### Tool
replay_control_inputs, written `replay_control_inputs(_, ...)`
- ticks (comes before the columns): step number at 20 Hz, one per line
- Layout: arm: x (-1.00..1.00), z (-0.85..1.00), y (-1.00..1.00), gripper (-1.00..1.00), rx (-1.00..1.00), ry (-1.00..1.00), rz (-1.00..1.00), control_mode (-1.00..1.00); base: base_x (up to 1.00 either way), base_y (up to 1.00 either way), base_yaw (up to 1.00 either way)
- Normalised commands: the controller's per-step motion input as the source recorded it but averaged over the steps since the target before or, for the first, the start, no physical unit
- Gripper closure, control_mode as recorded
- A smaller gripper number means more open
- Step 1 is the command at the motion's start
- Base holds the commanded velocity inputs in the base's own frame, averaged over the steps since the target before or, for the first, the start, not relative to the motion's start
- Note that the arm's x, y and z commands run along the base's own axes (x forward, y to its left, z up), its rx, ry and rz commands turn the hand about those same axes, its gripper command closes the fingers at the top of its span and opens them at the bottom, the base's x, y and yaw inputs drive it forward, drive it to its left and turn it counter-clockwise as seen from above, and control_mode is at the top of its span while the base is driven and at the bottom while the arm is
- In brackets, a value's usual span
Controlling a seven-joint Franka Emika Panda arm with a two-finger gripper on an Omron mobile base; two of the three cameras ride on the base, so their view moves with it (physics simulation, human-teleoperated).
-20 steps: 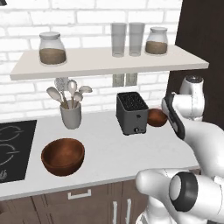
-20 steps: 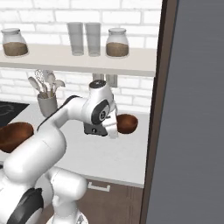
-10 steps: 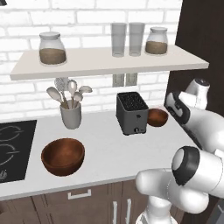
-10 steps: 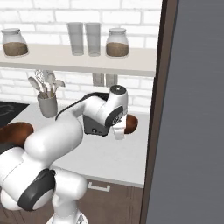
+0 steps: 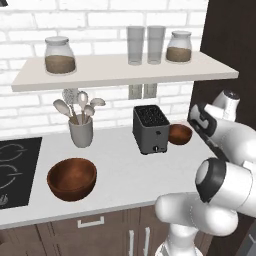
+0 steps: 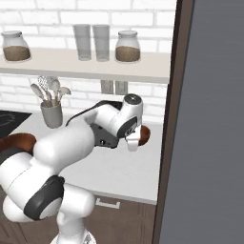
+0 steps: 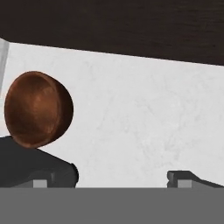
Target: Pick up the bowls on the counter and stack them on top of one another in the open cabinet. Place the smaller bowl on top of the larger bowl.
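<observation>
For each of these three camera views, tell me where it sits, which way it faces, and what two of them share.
Left base view: behind the arm's left, facing the counter, larger bowl, toaster; arm lower right.
Right base view: behind the arm's right, facing the open cabinet; arm lower left.
Hand view: on the hand, along the open gripper at the counter.
All three share the smaller bowl.

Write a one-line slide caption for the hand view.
Open gripper over the pale counter, with the small brown bowl off to one side, outside the fingers.
</observation>
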Motion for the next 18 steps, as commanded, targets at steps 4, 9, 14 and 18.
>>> replay_control_inputs(4,0.19,-0.30,0.00,-1.00,0.00,0.00,0.00,-1.00,0.00,0.00,0.00)
replay_control_inputs(9,0.39,-0.30,0.00,-1.00,0.00,0.00,0.00,-1.00,0.00,0.00,0.00)
replay_control_inputs(14,0.41,-0.28,0.00,-1.00,0.01,-0.07,0.00,-1.00,0.00,0.00,0.00)
replay_control_inputs(18,0.40,-0.32,0.00,-1.00,0.07,-0.07,0.00,-1.00,0.00,0.00,0.00)
